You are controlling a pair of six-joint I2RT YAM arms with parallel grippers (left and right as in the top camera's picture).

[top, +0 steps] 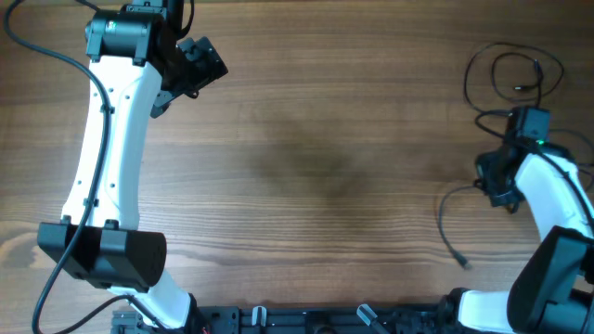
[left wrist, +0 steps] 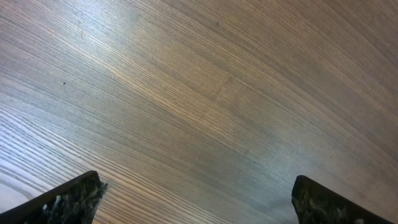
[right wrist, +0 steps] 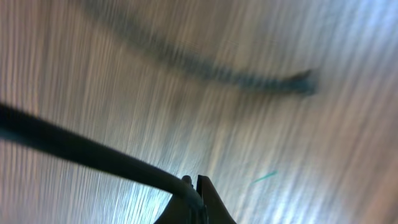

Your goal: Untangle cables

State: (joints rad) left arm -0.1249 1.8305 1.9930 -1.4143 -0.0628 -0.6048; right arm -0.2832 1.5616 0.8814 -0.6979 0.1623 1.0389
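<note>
Thin black cables (top: 513, 72) lie in loose loops at the table's far right. One strand (top: 444, 221) curves down from my right gripper (top: 497, 184) to a small plug (top: 461, 263). In the right wrist view the right gripper (right wrist: 196, 186) is shut on a black cable (right wrist: 81, 148) that runs off to the left. A second, blurred cable with a plug end (right wrist: 301, 81) lies on the wood beyond it. My left gripper (top: 200, 65) hangs at the far left corner, away from the cables. It stands open over bare wood (left wrist: 196, 199), with its fingertips (left wrist: 68, 202) wide apart.
The wooden table (top: 316, 167) stretches between the two arms. The left arm's white link (top: 107, 148) runs down the left side. A thick black arm wire (top: 42, 46) trails at the top left. The arm bases and a black rail (top: 306, 320) line the near edge.
</note>
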